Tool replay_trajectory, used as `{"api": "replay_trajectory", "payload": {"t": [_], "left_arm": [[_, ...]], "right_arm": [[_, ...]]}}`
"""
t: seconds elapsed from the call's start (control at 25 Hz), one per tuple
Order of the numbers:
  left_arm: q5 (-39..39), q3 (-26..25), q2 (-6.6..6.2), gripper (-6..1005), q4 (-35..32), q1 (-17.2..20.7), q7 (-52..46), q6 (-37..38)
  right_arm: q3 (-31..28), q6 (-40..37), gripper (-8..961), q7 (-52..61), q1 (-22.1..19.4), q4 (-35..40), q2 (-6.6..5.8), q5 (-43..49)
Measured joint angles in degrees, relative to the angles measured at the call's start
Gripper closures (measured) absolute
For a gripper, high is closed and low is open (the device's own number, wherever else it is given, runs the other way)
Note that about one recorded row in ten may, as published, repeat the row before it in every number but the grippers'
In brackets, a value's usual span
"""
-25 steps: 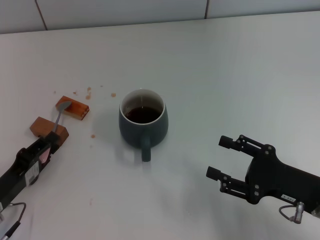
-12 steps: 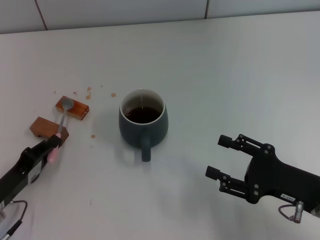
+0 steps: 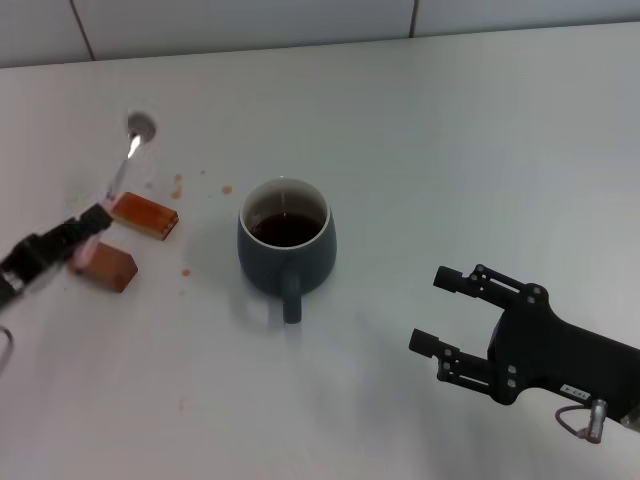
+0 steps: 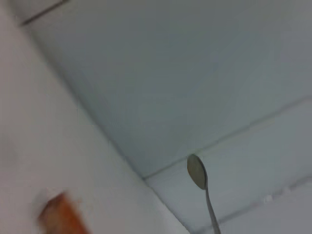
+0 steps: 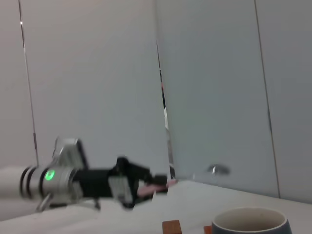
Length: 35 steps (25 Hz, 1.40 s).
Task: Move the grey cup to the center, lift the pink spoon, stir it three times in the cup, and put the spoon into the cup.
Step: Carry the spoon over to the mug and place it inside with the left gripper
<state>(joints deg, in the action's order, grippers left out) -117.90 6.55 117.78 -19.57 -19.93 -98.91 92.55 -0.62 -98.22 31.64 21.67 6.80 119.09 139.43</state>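
Lifted off the brown blocks (image 3: 145, 215) since a moment ago, the pink spoon (image 3: 127, 158) hangs at ten o'clock of the grey cup (image 3: 286, 243), pinched by the left claw (image 3: 85, 227). Dark liquid fills the cup mid-surface (image 3: 450, 150). Right claw (image 3: 440, 315) hovers spread at four o'clock.

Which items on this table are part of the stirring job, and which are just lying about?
Part of the job:
- mug, holding dark liquid
- spoon, lifted off the blocks in the left pincer

Just lying about:
- two brown blocks left of the mug
- small brown spots on the table
- right pincer, open, idle beside the mug
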Motion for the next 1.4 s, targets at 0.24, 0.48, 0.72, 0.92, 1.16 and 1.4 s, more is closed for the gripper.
{"api": "replay_trajectory", "payload": {"t": [0.24, 0.48, 0.72, 0.92, 1.16, 1.4], "left_arm": [[0.0, 19.7, -3.38, 877, -31.7, -6.3, -8.2, 7.1], [-1.6, 33.5, -5.97, 877, -53.8, -9.5, -13.1, 11.7], [-4.9, 37.8, -5.1, 877, -70.2, -15.0, -10.6, 19.5], [-9.8, 45.2, -3.68, 876, -76.4, -16.3, -10.5, 20.2], [-15.4, 52.1, -1.67, 876, -77.3, -18.6, -8.9, 20.1], [-24.9, 59.7, 0.45, 876, -77.2, -21.4, -6.9, 19.5]], "right_arm": [[0.0, -0.1, 196, 0.0, 0.4, 0.3, 0.0, -0.4], [-0.1, -0.1, 196, 0.0, 0.5, 0.5, 0.0, -0.5], [-0.3, 0.0, 195, 0.0, 0.3, 0.6, 0.0, -0.5], [-0.5, 0.0, 195, 0.0, -0.2, 1.0, 0.0, -0.5], [-0.6, 0.0, 195, 0.0, -0.3, 1.2, 0.0, -0.6], [-0.4, 0.1, 196, 0.2, -0.4, 1.2, 0.0, -0.6]]}}
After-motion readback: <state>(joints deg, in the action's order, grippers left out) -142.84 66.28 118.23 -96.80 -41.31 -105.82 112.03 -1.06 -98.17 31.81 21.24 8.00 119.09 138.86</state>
